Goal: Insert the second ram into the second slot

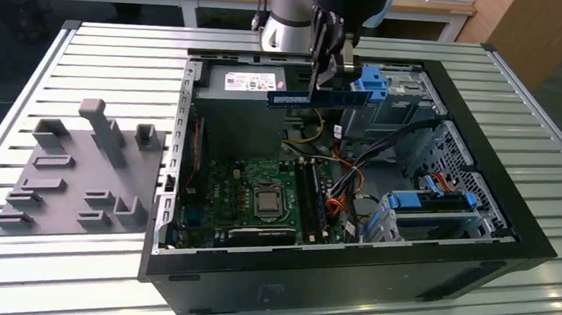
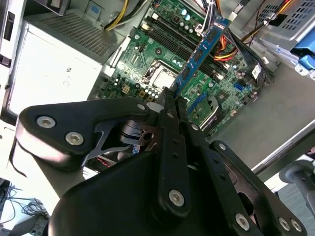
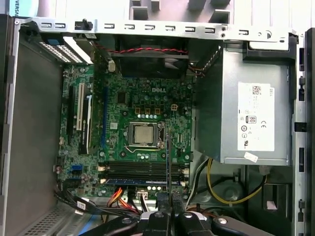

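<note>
The black two-finger claw (image 1: pixel 323 78) is clamped tight on the second ram (image 1: pixel 319 99), a long, thin, dark-blue circuit-board stick. It's pinched across its flat faces near mid-length, with an end jutting out either side of the fingers. It hangs high over the open case. The black memory slots (image 3: pixel 142 169) on the green motherboard (image 3: pixel 147 113) sit well below the claw, crosswise to the stick. It looks light and stiff but fragile, so the grip belongs on the bare upper edge, clear of chips and contacts.

One gripped ram (image 1: pixel 290 99), one motherboard (image 3: pixel 147 98)
</note>
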Robot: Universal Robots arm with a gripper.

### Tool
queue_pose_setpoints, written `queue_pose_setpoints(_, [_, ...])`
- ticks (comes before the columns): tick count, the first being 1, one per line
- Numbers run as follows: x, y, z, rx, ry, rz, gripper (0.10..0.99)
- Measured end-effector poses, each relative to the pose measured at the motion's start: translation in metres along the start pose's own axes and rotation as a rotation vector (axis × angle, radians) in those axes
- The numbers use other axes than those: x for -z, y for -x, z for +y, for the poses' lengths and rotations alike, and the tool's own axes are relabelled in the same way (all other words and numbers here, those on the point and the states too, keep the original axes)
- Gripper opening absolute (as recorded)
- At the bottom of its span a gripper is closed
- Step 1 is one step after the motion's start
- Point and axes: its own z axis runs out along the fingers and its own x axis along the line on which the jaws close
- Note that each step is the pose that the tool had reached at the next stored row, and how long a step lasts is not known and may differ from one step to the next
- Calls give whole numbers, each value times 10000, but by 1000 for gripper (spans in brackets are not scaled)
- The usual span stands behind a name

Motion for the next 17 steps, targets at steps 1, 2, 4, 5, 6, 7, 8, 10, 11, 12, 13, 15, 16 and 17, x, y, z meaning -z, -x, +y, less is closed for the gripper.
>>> queue_pose_setpoints(1, [0, 0, 0, -66, -1, 1, 133])
queue_pose_setpoints(2, [0, 0, 0, -177, -3, 0, 133])
queue_pose_setpoints(4, [0, 0, -1, -460, -7, -9, 133])
queue_pose_setpoints(5, [0, 0, 0, -612, -9, -14, 133])
queue_pose_setpoints(6, [0, 0, 0, -770, -12, -20, 133])
queue_pose_setpoints(7, [0, 0, 0, -918, -15, -26, 133])
queue_pose_setpoints(8, [0, 0, 0, -1056, -17, -31, 133])
queue_pose_setpoints(10, [-1, 0, 0, -1278, -20, -40, 133])
queue_pose_setpoints(11, [-1, 0, 0, -1378, -22, -43, 133])
queue_pose_setpoints(12, [-1, 0, 0, -1474, -23, -47, 133])
queue_pose_setpoints(13, [-1, 0, 0, -1573, -25, -50, 133])
queue_pose_setpoints(15, [-1, 0, 0, -1756, -28, -57, 133])
queue_pose_setpoints(16, [-1, 0, 0, -1843, -29, -61, 133])
queue_pose_setpoints(17, [-1, 0, 0, -1935, -31, -64, 133])
